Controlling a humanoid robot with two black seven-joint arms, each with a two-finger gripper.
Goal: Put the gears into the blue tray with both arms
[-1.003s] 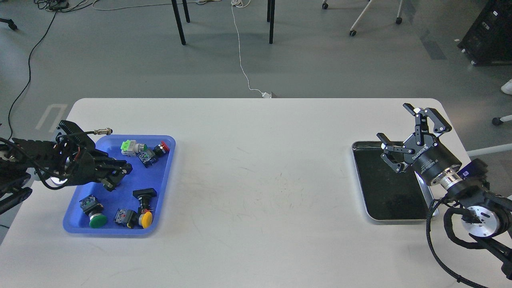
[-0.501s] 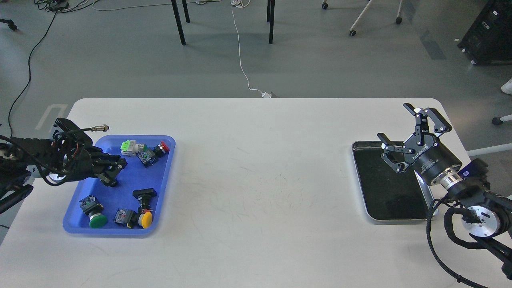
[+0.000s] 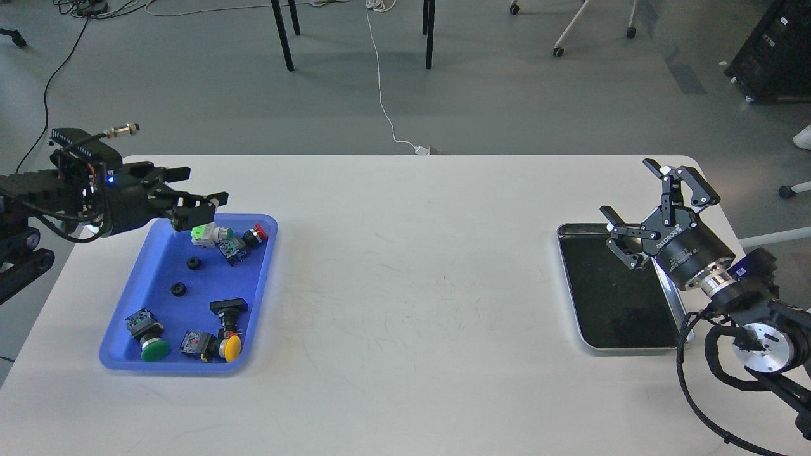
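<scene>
Two small black gears lie on the floor of the blue tray at the table's left: one gear further back, the other gear just in front of it. My left gripper hovers above the tray's back edge, open, with nothing between its fingers. Far to the right, my right gripper stands open and empty over the back of a metal tray.
Several push-button switches with green, yellow and red caps lie in the blue tray around the gears. A black-bottomed metal tray rests at the right. The white table's rounded edges end close to both trays.
My left gripper has risen and pulled back from low inside the blue tray to above its back edge, uncovering the two gears on the tray floor. The right gripper has shifted slightly.
</scene>
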